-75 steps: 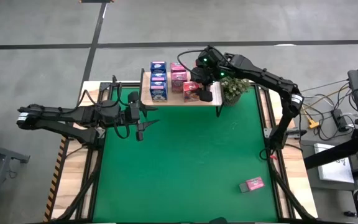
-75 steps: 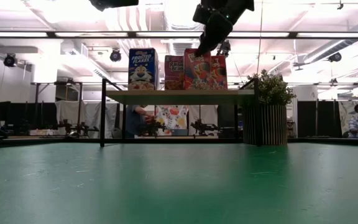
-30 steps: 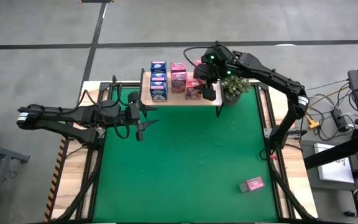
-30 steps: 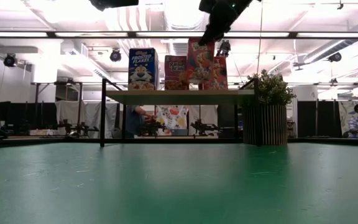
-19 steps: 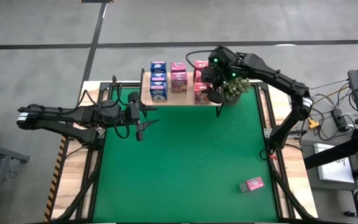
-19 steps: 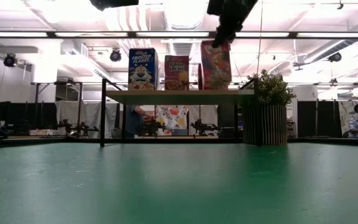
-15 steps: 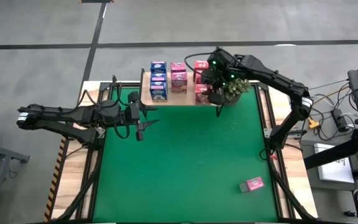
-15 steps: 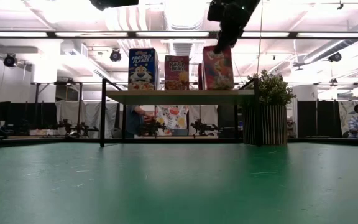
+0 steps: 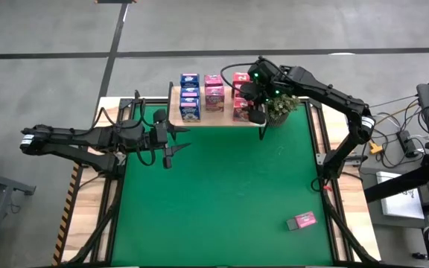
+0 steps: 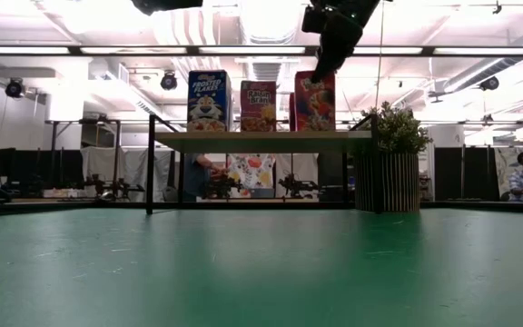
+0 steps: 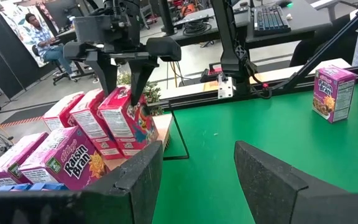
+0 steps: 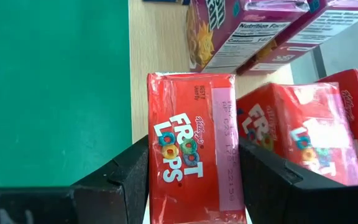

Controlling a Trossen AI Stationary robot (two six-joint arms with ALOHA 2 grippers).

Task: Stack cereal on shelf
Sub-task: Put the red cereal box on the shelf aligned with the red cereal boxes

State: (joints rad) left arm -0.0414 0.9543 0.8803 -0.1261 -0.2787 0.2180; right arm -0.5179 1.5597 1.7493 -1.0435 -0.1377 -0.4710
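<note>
Right pincer reaches down over the shelf, clamping a Froot Loops box.

Red cereal box, green mat

Overhead looking down, low level, both sharing shelf

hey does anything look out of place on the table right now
One cereal box stands upright on the green mat, far from the shelf where the others stand. The right claw holds a Froot Loops box over the shelf.
</note>
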